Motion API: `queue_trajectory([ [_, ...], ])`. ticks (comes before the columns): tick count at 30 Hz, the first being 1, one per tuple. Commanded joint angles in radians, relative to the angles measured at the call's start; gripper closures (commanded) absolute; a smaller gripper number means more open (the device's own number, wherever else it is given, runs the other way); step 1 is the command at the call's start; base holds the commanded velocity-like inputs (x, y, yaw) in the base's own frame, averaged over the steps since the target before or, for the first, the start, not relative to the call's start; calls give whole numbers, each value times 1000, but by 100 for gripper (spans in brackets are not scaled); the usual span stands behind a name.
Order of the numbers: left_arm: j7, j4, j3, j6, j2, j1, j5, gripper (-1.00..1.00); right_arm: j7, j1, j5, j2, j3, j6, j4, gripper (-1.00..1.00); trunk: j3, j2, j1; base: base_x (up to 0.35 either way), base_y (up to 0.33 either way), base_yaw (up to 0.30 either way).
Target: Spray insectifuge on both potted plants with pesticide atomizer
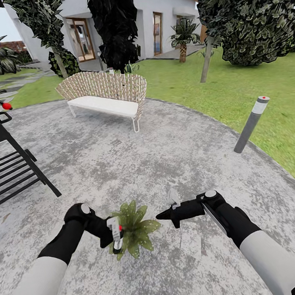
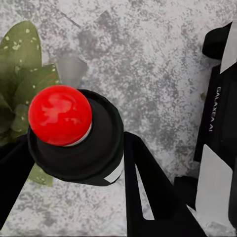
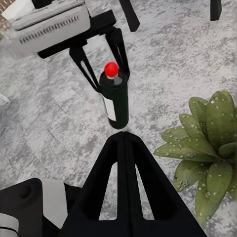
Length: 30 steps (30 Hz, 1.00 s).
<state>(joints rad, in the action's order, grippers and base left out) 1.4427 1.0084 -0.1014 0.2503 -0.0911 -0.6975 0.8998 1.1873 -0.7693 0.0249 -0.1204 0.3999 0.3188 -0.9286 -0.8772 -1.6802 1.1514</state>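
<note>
I see the paved patio (image 1: 166,155) as rough, mottled grey stone, matt all over. The pesticide atomizer (image 3: 115,101) in my left gripper (image 1: 112,236) has a smooth dark body like plastic with a faint sheen, a flat white paper-like label, and a glossy red dot on top that catches highlights. My gripper fingers (image 2: 148,192) read as smooth matt black plastic. The potted plant (image 1: 135,228) has leaves with a waxy finish, freckled with pale specks. The bench (image 1: 103,93) looks woven wicker with a smooth white cushion. The bollard lamp (image 1: 251,125) looks like brushed grey metal.
</note>
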Motion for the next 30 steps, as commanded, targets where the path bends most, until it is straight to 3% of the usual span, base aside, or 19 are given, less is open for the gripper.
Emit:
queue_trajectory([
  [1, -9, -11, 10, 10, -5, 0, 2, 100, 0, -1, 2, -1, 2, 8, -1, 100, -1, 0, 0, 0, 0, 0],
  [3, -65, -36, 61, 9, -8, 0, -2, 100, -5, -1, 2, -1, 2, 8, -1, 100, -1, 0, 0, 0, 0, 0],
  [6, -152, -45, 169, 11, 39, 0, -28, 100, -11, 1, 4, -2, 0, 7, 8, 100, -1, 0, 0, 0, 0, 0],
  [8, -173, -41, 237, 11, 86, 1, -81, 100, -26, 2, 7, -8, -4, 2, 21, 100, -1, 0, 0, 0, 0, 0],
  [10, -184, -34, 283, 10, 115, 6, -136, 100, -110, 2, 8, -11, -8, -1, 47, 100, -1, 0, 0, 0, 0, 0],
  [12, -200, -32, 297, 9, 125, 8, -173, 100, -202, 2, 9, -20, -11, -4, 68, 100, -1, 0, 0, 0, 0, 0],
  [14, -263, -34, 306, 7, 129, 11, -240, 100, -316, 2, 12, -65, -14, -17, 140, 100, -1, 0, 0, 0, 0, 0],
  [16, -333, -35, 308, 6, 130, 24, -283, 100, -352, 2, 14, -89, -17, -57, 200, 100, -1, 0, 0, 0, 0, 0],
  [17, -387, -35, 310, 6, 131, 46, -306, 100, -364, 2, 16, -105, -23, -105, 263, -100, -1, 0, 0, 0, 0, 0],
  [21, -492, -35, 311, 7, 131, 85, -333, 100, -376, 2, 19, -141, -84, -300, 514, -100, -1, 0, 0, 0, 0, 0],
  [23, -502, -34, 312, 6, 131, 90, -336, 100, -377, 2, 19, -145, -104, -390, 656, -100, -1, 0, 0, 0, 0, 0],
  [27, -506, -32, 312, 6, 131, 112, -337, 100, -380, 2, 24, -146, -112, -588, 852, -100, -1, 0, 0, 0, 0, 0],
  [29, -507, -32, 312, 6, 131, 119, -338, 100, -436, 5, 59, -146, -114, -645, 887, -100, -1, 0, 0, 0, 0, 0],
  [30, -508, -31, 312, 7, 131, 120, -338, 100, -493, 10, 102, -147, -114, -660, 895, -100, -1, 0, 0, 0, 0, 0],
])
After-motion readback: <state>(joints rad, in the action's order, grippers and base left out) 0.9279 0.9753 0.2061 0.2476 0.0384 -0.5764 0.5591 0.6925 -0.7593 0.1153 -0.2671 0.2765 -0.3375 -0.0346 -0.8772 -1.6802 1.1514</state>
